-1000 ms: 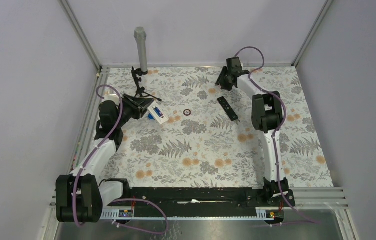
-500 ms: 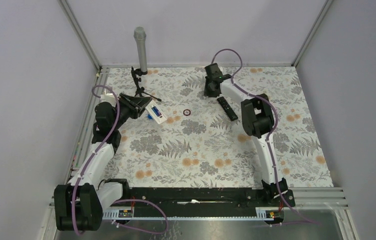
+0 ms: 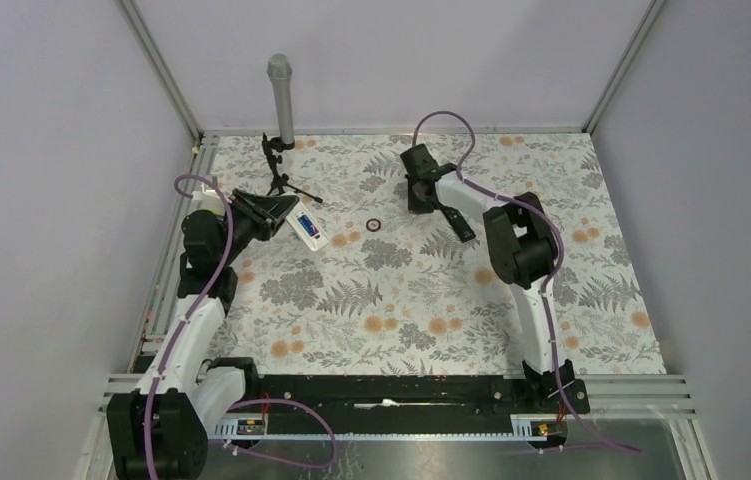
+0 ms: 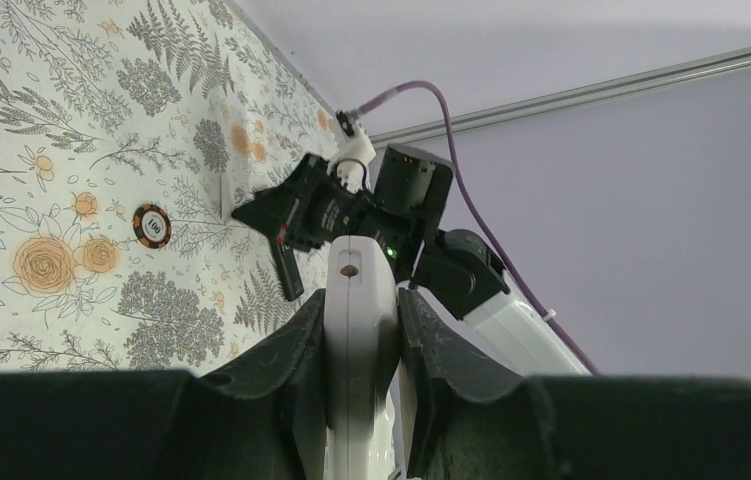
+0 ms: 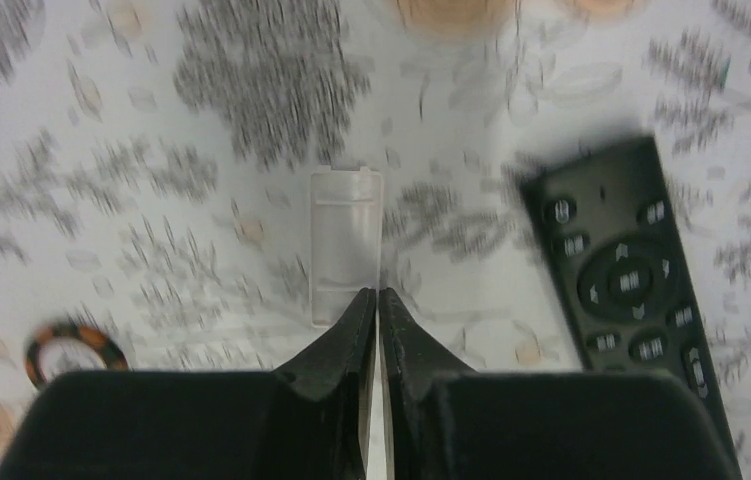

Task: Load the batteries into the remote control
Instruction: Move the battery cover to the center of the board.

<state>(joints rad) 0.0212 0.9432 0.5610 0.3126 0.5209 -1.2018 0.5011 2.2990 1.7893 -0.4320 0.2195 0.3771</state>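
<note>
My left gripper is shut on a white remote control and holds it tilted above the table at the left. In the left wrist view the remote is clamped edge-on between both fingers. Blue batteries show in its open back. My right gripper is at the back middle, jaws shut and empty. Its tips are just above a clear-white battery cover lying flat on the table.
A black remote lies face up right of my right gripper and also shows in the right wrist view. A poker chip lies mid-table. A grey cylinder on a black tripod stands at the back left.
My right arm has moved toward the front and is now over the cover beside the black remote. My left arm has drawn back slightly with the white remote.
</note>
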